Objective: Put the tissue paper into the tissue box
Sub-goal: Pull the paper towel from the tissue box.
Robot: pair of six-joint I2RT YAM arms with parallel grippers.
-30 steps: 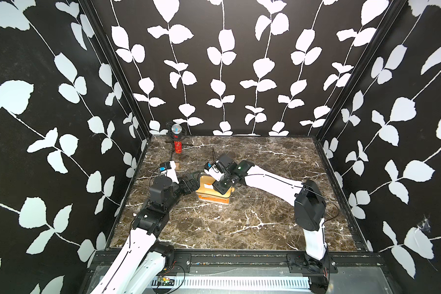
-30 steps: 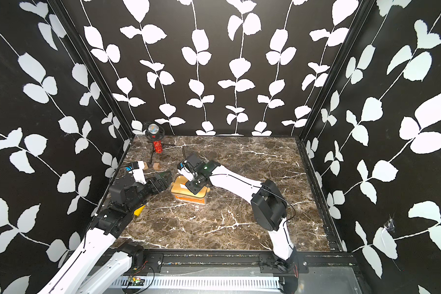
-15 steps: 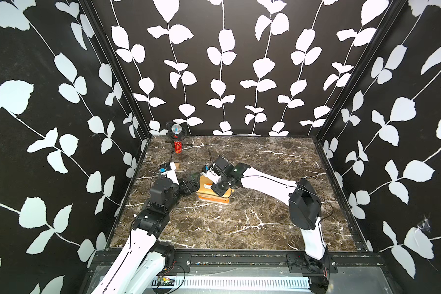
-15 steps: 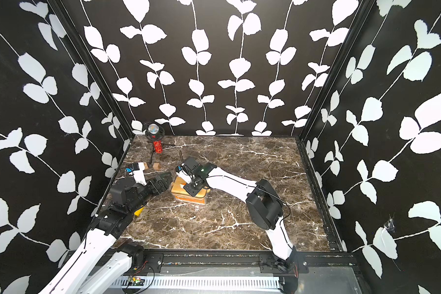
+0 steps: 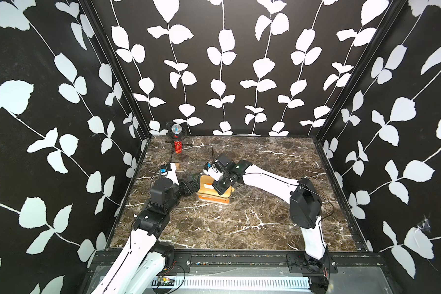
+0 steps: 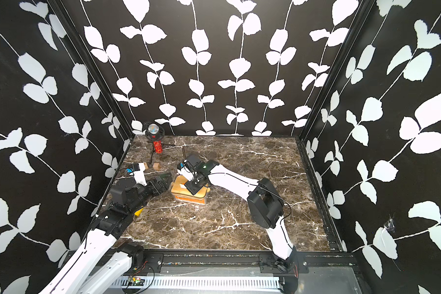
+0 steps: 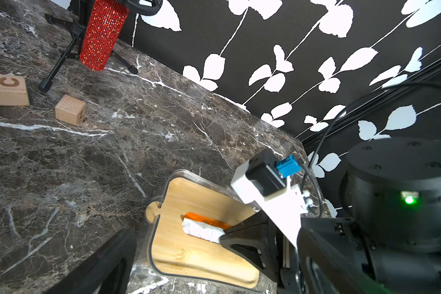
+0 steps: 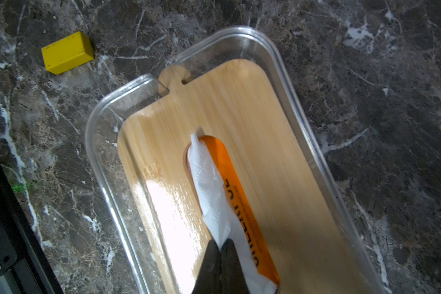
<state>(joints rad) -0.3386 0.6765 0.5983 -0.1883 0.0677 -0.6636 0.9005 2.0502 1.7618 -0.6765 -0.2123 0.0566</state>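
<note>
Tissue paper (image 8: pixel 225 168): inside the tissue box (image 8: pixel 105 152), under the lid (image 8: pixel 265 152); its orange top shows through the oval slot
Sheet (image 8: pixel 204 173): white, comes up through the slot and lies along it
Right end effector (image 8: pixel 220 248): jaws pinched tight on the sheet, above the lid
Left end effector (image 6: pixel 164 182): jaws wide, holding nothing, just beside the box's short end with the lid's tab; contact cannot be told
Lid edges: inside the clear rim all round
Table (image 5: pixel 239 229): the box stands left of the middle, well apart from the front, right and back edges
Left side: yellow block (image 8: pixel 66 52) near the box's corner; two wooden blocks (image 7: pixel 70 109) and a microphone (image 5: pixel 176 129) nearer the back left corner
</note>
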